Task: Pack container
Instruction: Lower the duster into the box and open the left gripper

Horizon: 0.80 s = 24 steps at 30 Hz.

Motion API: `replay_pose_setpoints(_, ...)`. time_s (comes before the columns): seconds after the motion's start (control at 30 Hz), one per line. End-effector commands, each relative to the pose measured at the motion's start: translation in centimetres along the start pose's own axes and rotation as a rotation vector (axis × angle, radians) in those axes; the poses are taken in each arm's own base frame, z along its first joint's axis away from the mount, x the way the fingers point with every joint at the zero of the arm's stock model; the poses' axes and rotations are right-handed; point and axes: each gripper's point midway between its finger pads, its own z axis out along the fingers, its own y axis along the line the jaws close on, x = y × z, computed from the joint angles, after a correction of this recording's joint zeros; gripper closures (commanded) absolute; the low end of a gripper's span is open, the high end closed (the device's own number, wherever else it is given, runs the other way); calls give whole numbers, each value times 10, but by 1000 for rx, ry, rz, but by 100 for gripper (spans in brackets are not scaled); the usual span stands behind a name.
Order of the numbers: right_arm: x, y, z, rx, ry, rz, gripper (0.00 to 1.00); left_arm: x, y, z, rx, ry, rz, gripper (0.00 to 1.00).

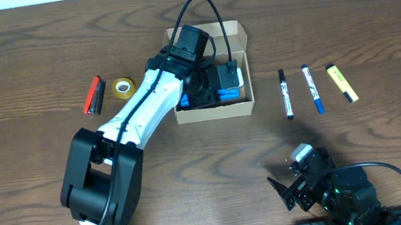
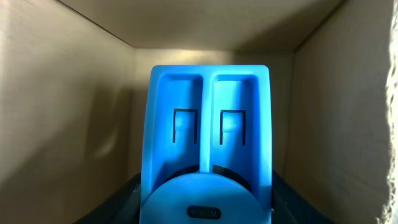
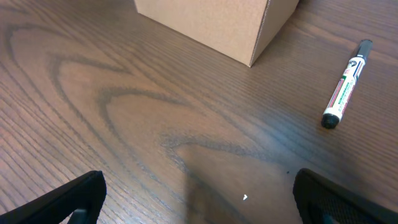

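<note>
Container [image 1: 215,112]: rectangular tan cardboard box, matte and plain, flap lid folded back on the far side, sitting mid-tabletop on dark wood-grain tabletop [image 1: 7,62]. Left end effector [image 1: 204,92] is down inside it; the wrist view shows smooth cardboard walls all round and a glossy blue moulded plastic piece [image 2: 208,143], with two recessed slots and a rounded base, filling the space between the dark finger edges. The fingers are clamped on it. Right end effector [image 3: 199,185] hangs low over bare wood near the box corner, fingers spread wide, nothing between them. Right of the box, well apart from it, three pens lie parallel: black-capped marker [image 1: 284,93], blue marker [image 1: 312,88], yellow highlighter [image 1: 343,82]. Left of the box: red-and-black cylinder [image 1: 93,95], and beside it a yellow tape roll [image 1: 124,87]
</note>
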Motion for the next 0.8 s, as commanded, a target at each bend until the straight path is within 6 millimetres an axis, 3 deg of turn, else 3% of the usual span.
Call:
replay_pose_setpoints(0.0,3,1,2,-6,5,-18,1,-2,2,-1,4,-17,-7,69)
replay_pose_setpoints(0.13,3,1,2,-6,5,-18,1,-2,2,-1,2,-17,-8,65)
replay_pose_setpoints(0.27,3,1,2,-6,5,-18,1,-3,5,-2,-5,-24,-50,44)
replay_pose_setpoints(0.43,3,1,2,-7,5,-18,1,-11,4,-6,11,-68,-106,41)
replay_pose_setpoints(0.53,3,1,2,-6,5,-18,1,-13,6,-9,5,-74,-140,33)
replay_pose_setpoints(0.77,3,1,2,-7,5,-18,1,-10,8,-13,0,-72,-149,29)
